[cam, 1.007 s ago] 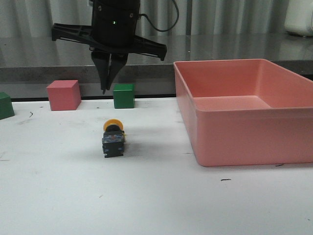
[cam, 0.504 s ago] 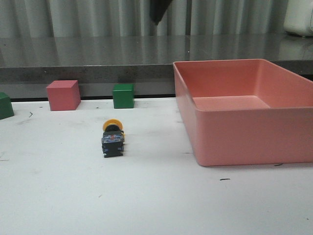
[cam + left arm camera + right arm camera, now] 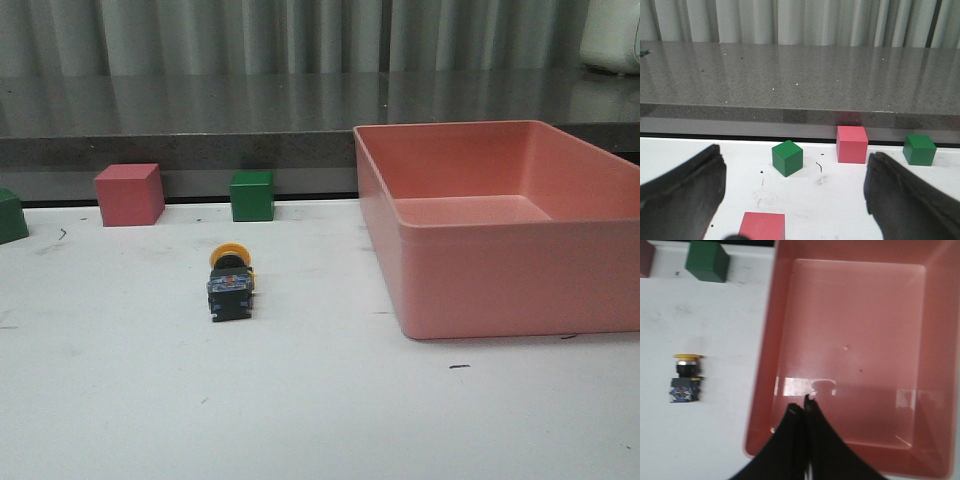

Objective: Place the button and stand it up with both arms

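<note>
The button (image 3: 231,283) lies on its side on the white table (image 3: 320,410), yellow cap toward the back, black base toward the front. It also shows in the right wrist view (image 3: 685,378), left of the pink bin. My right gripper (image 3: 802,407) is shut and empty, high above the bin's near left part. My left gripper (image 3: 795,175) is open and empty, high over the table's left side, with cubes ahead of it. Neither gripper shows in the front view.
A large pink bin (image 3: 500,290) stands at the right. At the back of the table are a pink cube (image 3: 130,194), a green cube (image 3: 252,195) and another green cube (image 3: 10,215) at the left edge. A grey counter runs behind.
The right gripper, which hung shut above the button a second ago, rose and moved right, out of the front view. The button has not moved.
</note>
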